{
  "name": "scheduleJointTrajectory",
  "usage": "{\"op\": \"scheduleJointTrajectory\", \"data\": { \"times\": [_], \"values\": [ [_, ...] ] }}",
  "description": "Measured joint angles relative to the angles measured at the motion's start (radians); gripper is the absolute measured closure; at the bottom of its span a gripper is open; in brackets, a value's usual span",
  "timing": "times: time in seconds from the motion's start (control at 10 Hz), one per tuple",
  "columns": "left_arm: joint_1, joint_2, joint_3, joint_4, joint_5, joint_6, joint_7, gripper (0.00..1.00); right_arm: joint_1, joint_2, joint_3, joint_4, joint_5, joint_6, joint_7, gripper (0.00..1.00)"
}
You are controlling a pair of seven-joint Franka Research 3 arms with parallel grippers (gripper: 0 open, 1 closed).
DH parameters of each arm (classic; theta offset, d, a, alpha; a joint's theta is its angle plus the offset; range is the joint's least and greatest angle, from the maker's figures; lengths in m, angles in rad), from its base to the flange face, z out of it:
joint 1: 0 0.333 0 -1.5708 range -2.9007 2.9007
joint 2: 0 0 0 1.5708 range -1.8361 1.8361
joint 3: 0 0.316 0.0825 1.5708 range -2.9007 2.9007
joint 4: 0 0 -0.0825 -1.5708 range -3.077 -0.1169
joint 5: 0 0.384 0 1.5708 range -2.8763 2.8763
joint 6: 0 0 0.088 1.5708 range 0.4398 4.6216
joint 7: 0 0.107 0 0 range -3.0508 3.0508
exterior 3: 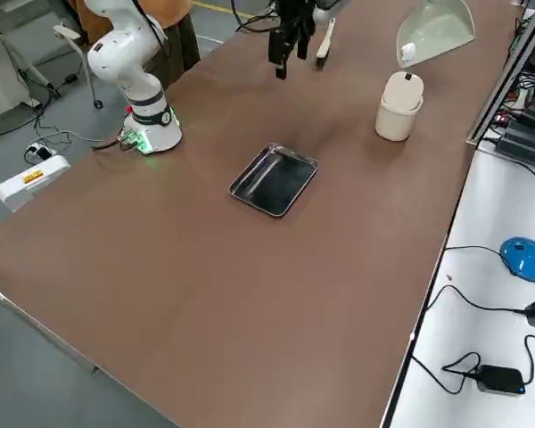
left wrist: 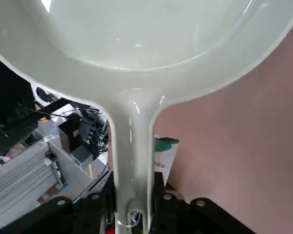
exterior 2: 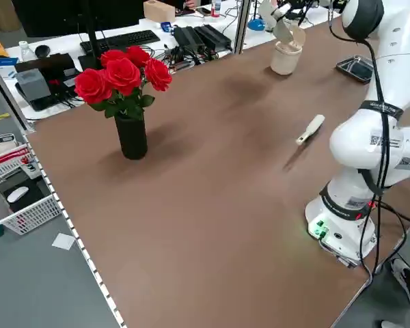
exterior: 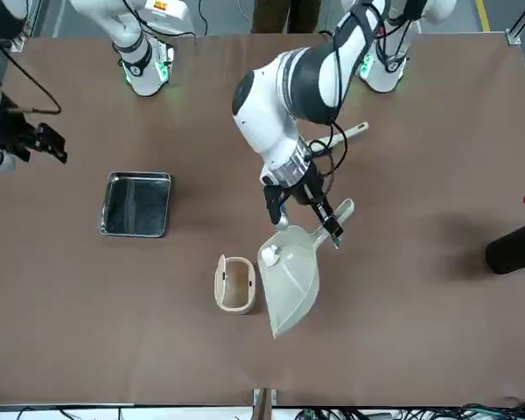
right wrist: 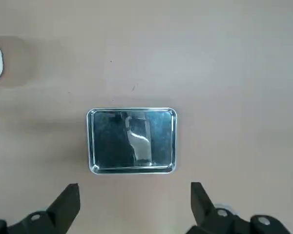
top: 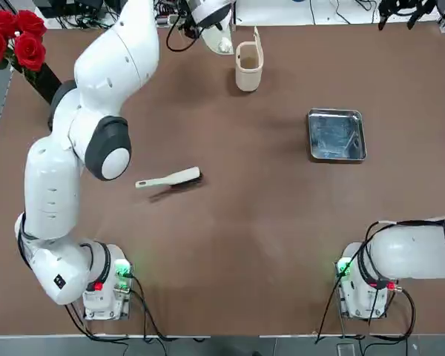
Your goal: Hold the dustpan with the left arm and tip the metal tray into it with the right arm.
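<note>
My left gripper (exterior: 326, 220) is shut on the short handle of the cream-white dustpan (exterior: 290, 276), which hangs above the table beside the bin at the far side. In the left wrist view the handle (left wrist: 133, 161) runs down between my fingers. A small white lump (exterior: 269, 256) sits in the scoop. The shiny metal tray (top: 336, 135) lies flat on the table's right half. My right gripper (exterior: 33, 140) hovers high over it, open and holding nothing. The right wrist view shows the tray (right wrist: 132, 140) just beyond the spread fingers.
A cream cup-shaped bin (top: 248, 67) stands next to the dustpan. A slim hand brush (top: 169, 179) lies left of centre. A black vase of red roses (top: 18, 41) stands at the far left corner. Cables and desk clutter line the far edge.
</note>
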Motion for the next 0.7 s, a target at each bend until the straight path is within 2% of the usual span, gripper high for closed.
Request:
{"op": "scheduleJointTrajectory", "data": {
  "times": [0.3, 0.5, 0.7],
  "values": [
    [-0.004, 0.001, 0.002, 0.007, 0.029, 0.048, 0.004, 0.68, -0.021, -0.003, 0.006, 0.004, -0.001, 0.013, -0.008, 0.00],
    [-0.025, 0.003, 0.002, 0.007, 0.089, 0.085, 0.005, 0.68, -0.026, -0.009, 0.035, 0.006, -0.002, 0.010, -0.030, 0.00],
    [-0.060, 0.015, 0.002, 0.007, 0.180, 0.087, 0.005, 0.68, -0.034, -0.018, 0.037, 0.006, -0.002, -0.005, -0.047, 0.00]
  ]
}}
